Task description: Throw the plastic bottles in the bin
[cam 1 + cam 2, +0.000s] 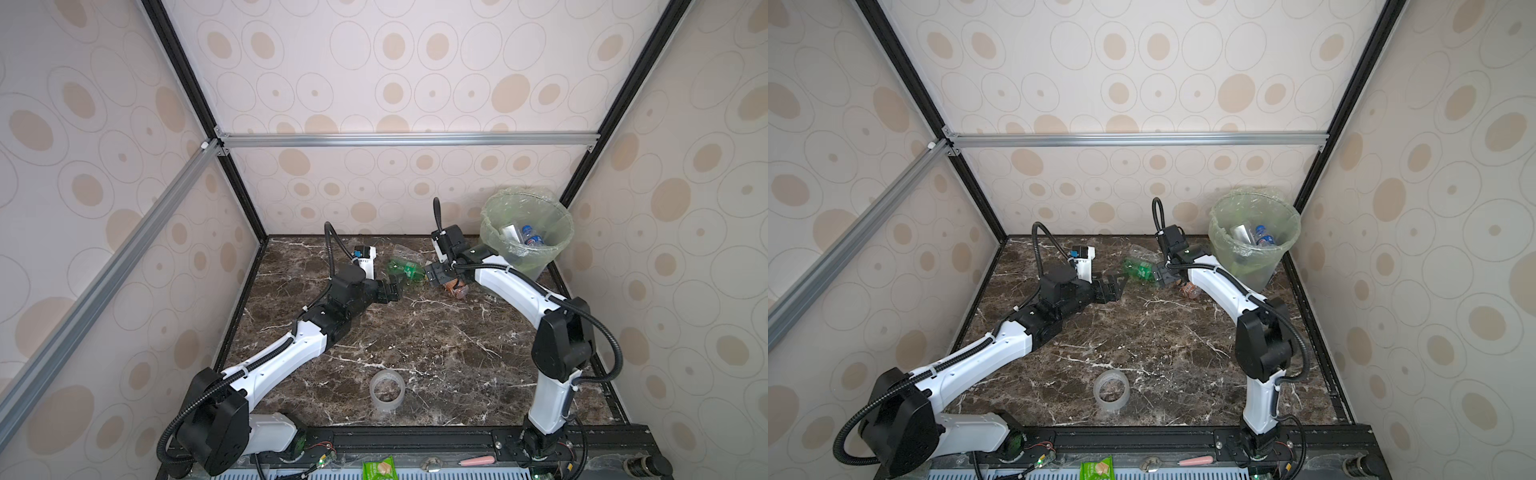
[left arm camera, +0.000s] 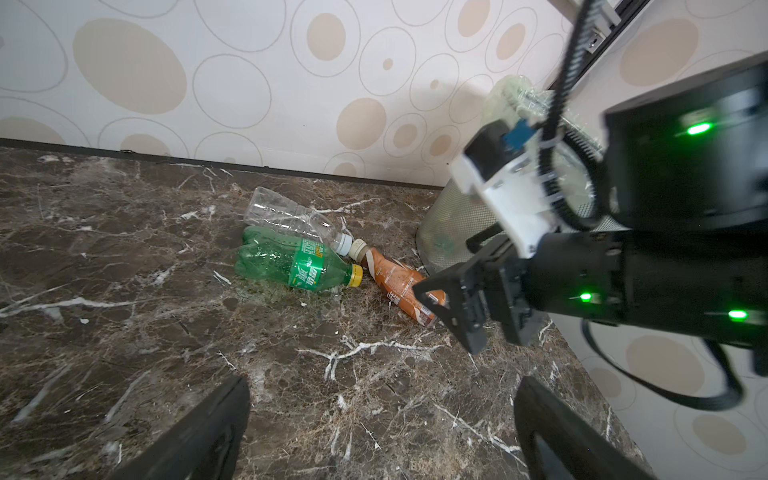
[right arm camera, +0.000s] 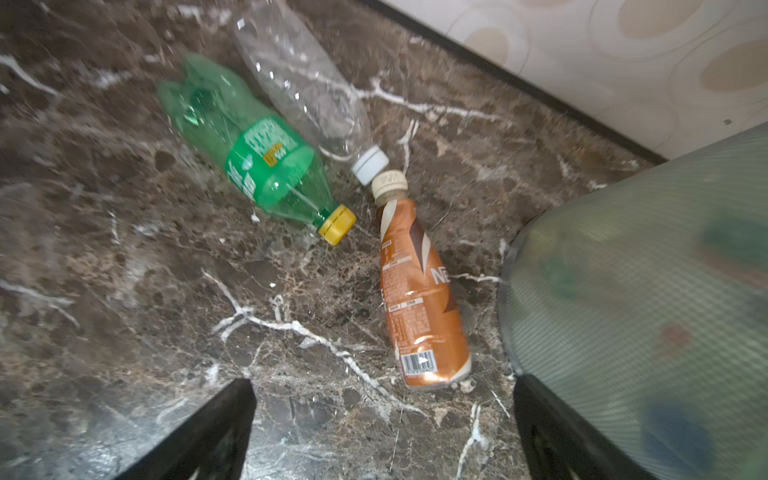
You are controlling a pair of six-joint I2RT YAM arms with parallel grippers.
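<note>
Bin [image 1: 544, 257] sits in the far right corner, pale green bag liner, w/ a couple of blue-capped bottles [image 1: 531, 235] inside. 3 more lie on their sides on the marble table [image 1: 415, 332] just beside it: green bottle [image 3: 257, 158], clear bottle [image 3: 307, 87], brown bottle [image 3: 419, 299], caps bunched close together. Right gripper [image 3: 384, 390] hangs low near the brown bottle, jaws spread wide, nothing in them. Left gripper [image 2: 382, 384] points at the pile from the other side, also wide open & empty. Tape roll [image 1: 387, 390] is up front, well apart.
</note>
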